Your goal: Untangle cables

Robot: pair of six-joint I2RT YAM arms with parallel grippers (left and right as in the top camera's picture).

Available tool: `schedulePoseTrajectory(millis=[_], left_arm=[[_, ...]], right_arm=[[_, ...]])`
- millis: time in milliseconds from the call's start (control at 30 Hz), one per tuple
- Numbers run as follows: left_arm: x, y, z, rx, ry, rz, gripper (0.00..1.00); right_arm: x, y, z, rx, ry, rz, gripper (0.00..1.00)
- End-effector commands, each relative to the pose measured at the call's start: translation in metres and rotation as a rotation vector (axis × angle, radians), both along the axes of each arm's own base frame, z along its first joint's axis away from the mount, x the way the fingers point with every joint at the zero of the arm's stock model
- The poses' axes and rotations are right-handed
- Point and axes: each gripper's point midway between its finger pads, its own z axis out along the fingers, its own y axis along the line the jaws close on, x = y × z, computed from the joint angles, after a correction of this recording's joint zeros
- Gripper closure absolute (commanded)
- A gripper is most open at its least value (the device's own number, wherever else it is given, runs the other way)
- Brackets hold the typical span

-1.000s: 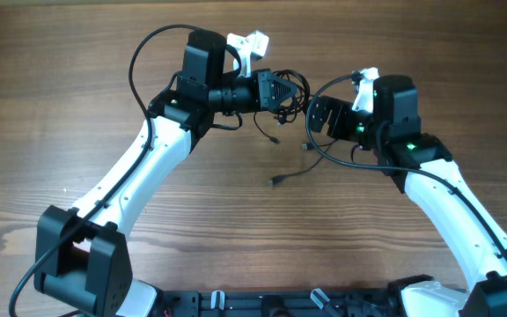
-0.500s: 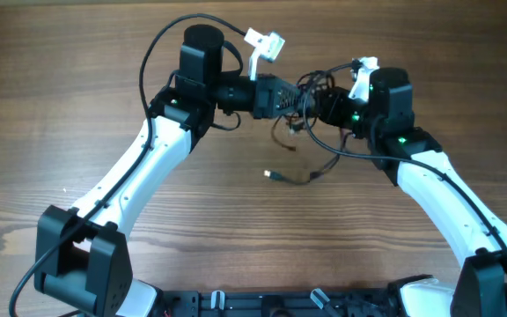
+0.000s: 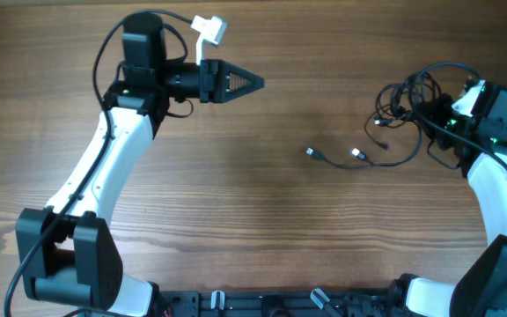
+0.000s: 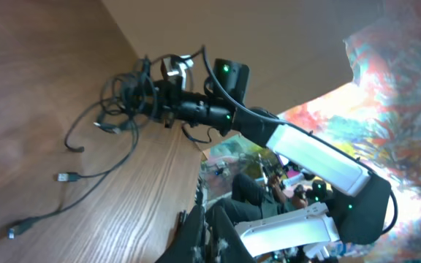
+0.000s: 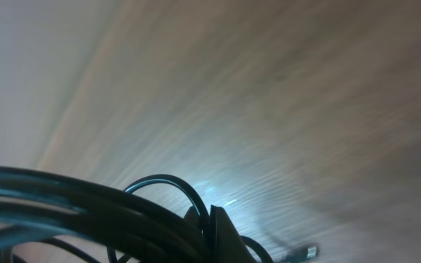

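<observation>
The cables [image 3: 403,95] form a black knotted bundle at the far right of the wooden table. My right gripper [image 3: 431,107] is shut on the bundle. Two loose strands trail left from it and end in small plugs [image 3: 312,153] lying on the wood. In the right wrist view the cords [image 5: 71,201] fill the foreground, pinched at my right gripper [image 5: 214,223]. My left gripper [image 3: 258,84] is at the upper left, far from the bundle, shut and empty. In the left wrist view, my left gripper [image 4: 209,228] points across the table at the bundle [image 4: 126,98].
The bare wooden table [image 3: 262,220] lies between the two arms. A thick black wire [image 3: 113,48] loops over the left arm. The arm bases stand along the front edge. Beyond the far table edge the left wrist view shows colourful clutter [image 4: 386,88].
The two grippers met at the bundle in the middle. The right one shut on it and carried it far right. The left let go and swung away left.
</observation>
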Motion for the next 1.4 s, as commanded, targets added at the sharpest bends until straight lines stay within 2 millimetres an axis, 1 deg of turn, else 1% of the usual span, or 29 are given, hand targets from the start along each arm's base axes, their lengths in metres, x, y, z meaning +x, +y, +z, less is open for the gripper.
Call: schedulePoseTrajectory(millis=[0,33,67,100,133,200,267,333,400,433,467,500,567,600,667,733,767,800,867,900,933,967,1000,1067,1100,1167,1233,1300,1367], left_arm=[[0.013,-0.001,-0.001,0.044,-0.038,0.094,0.53],[0.017,-0.004,-0.005,0.066,-0.030,0.126,0.43],[0.020,-0.006,-0.011,0.089,-0.014,0.152,0.38],[0.023,-0.009,-0.017,0.117,0.007,0.180,0.35],[0.023,-0.012,-0.023,0.140,0.028,0.198,0.34],[0.017,-0.019,-0.030,0.165,0.030,0.179,0.32],[0.003,-0.029,-0.039,0.197,-0.055,0.119,0.31],[-0.005,-0.035,-0.051,0.242,-0.076,0.099,0.29],[0.000,-0.036,-0.068,0.334,-0.048,0.161,0.27],[0.003,-0.035,-0.076,0.380,-0.042,0.193,0.25],[0.004,-0.036,-0.080,0.404,-0.043,0.210,0.25],[0.004,-0.039,-0.082,0.414,-0.046,0.211,0.24],[-0.001,-0.045,-0.083,0.415,-0.051,0.196,0.23],[-0.002,-0.047,-0.083,0.417,-0.049,0.194,0.21],[0.000,-0.049,-0.087,0.441,-0.025,0.221,0.18],[0.009,-0.046,-0.095,0.492,0.012,0.303,0.15],[0.016,-0.041,-0.100,0.525,0.038,0.367,0.12],[0.022,-0.036,-0.103,0.548,0.068,0.427,0.09],[0.030,-0.029,-0.108,0.576,0.095,0.495,0.06],[0.034,-0.025,-0.111,0.594,0.092,0.520,0.02],[0.036,-0.022,-0.112,0.605,0.091,0.539,0.00],[0.039,-0.019,-0.113,0.607,0.102,0.556,0.00],[0.041,-0.015,-0.113,0.601,0.132,0.577,0.00],[0.044,-0.007,-0.114,0.588,0.204,0.617,0.00],[0.045,-0.003,-0.115,0.585,0.230,0.633,0.00],[0.047,-0.001,-0.115,0.576,0.254,0.649,0.00],[0.048,-0.004,-0.115,0.570,0.249,0.644,0.00],[0.045,-0.018,-0.119,0.559,0.270,0.630,0.00],[0.043,-0.038,-0.125,0.545,0.272,0.604,0.00]], right_arm=[[-0.015,0.098,0.044,0.172,-0.247,0.539,0.85],[-0.028,0.130,0.056,0.208,-0.328,0.708,0.81],[-0.035,0.145,0.060,0.218,-0.357,0.780,0.81],[-0.039,0.158,0.060,0.218,-0.357,0.820,0.85],[-0.038,0.166,0.055,0.209,-0.324,0.809,0.87],[-0.028,0.163,0.048,0.241,-0.214,0.683,0.92],[-0.023,0.163,0.052,0.261,-0.218,0.655,0.93],[-0.020,0.163,0.056,0.285,-0.215,0.636,0.85],[-0.024,0.169,0.058,0.305,-0.216,0.660,0.57],[-0.025,0.171,0.056,0.272,-0.230,0.686,0.21],[-0.024,0.171,0.050,0.232,-0.226,0.684,0.05],[-0.020,0.162,0.033,0.153,-0.164,0.615,0.00],[-0.015,0.138,0.001,-0.001,-0.034,0.467,0.00],[-0.017,0.130,-0.008,-0.056,0.004,0.434,0.00],[-0.020,0.137,-0.004,-0.044,-0.019,0.489,0.00],[-0.025,0.156,0.014,0.030,-0.095,0.596,0.01],[-0.029,0.168,0.027,0.090,-0.140,0.659,0.04],[-0.039,0.188,0.047,0.188,-0.220,0.775,0.05],[-0.056,0.215,0.068,0.253,-0.333,0.942,0.06],[-0.062,0.230,0.067,0.219,-0.365,1.007,0.05],[-0.061,0.237,0.056,0.134,-0.359,1.017,0.04],[-0.053,0.234,0.040,0.046,-0.295,0.950,0.04],[-0.038,0.217,0.018,-0.061,-0.173,0.792,0.03],[-0.026,0.186,-0.002,-0.157,-0.050,0.593,0.02],[-0.025,0.177,-0.003,-0.170,-0.039,0.568,0.02],[-0.032,0.187,0.015,-0.100,-0.118,0.675,0.02],[-0.033,0.186,0.021,-0.096,-0.146,0.694,0.00],[-0.023,0.137,-0.002,-0.202,0.017,0.416,0.01],[-0.025,0.098,-0.017,-0.251,0.137,0.205,0.00]])
